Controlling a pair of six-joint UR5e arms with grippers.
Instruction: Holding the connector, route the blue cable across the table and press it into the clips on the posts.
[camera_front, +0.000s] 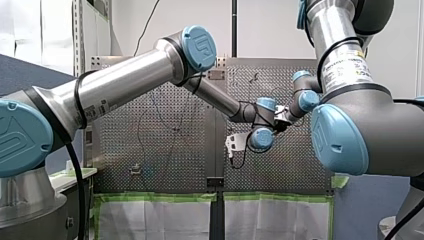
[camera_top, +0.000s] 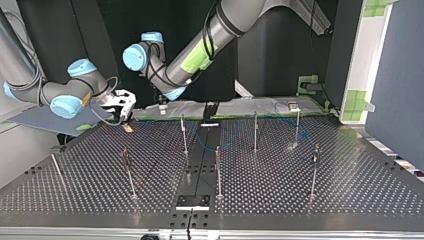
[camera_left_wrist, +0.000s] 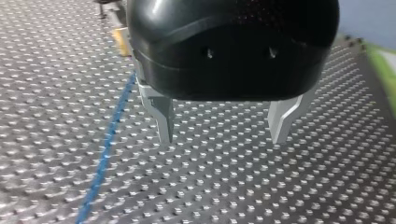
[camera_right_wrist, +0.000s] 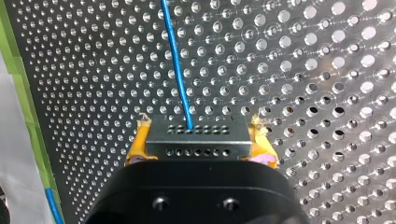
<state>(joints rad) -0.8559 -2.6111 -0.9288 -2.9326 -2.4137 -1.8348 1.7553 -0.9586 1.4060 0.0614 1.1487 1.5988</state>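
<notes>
While right gripper (camera_right_wrist: 200, 150) is clamping the connector (camera_right_wrist: 196, 133) near the surface's (camera_top: 300, 190) arm-side corner, cable (camera_right_wrist: 180, 70) is running straight ahead from it toward the posts (camera_top: 184, 135); left gripper (camera_left_wrist: 224, 128) is hovering wide open, cable lying just beside it.

In the left wrist view the black body of my left gripper (camera_left_wrist: 223, 140) hides the roots of its fingers (camera_left_wrist: 163, 116), and the blue cable (camera_left_wrist: 105, 154) passes behind it and runs off the edge. In the right wrist view my right gripper (camera_right_wrist: 200, 142) leaves most of the connector (camera_right_wrist: 198, 133) and the yellow pads (camera_right_wrist: 137, 148) in view. In the top view the clips on the posts (camera_top: 184, 132) are too small to tell.
</notes>
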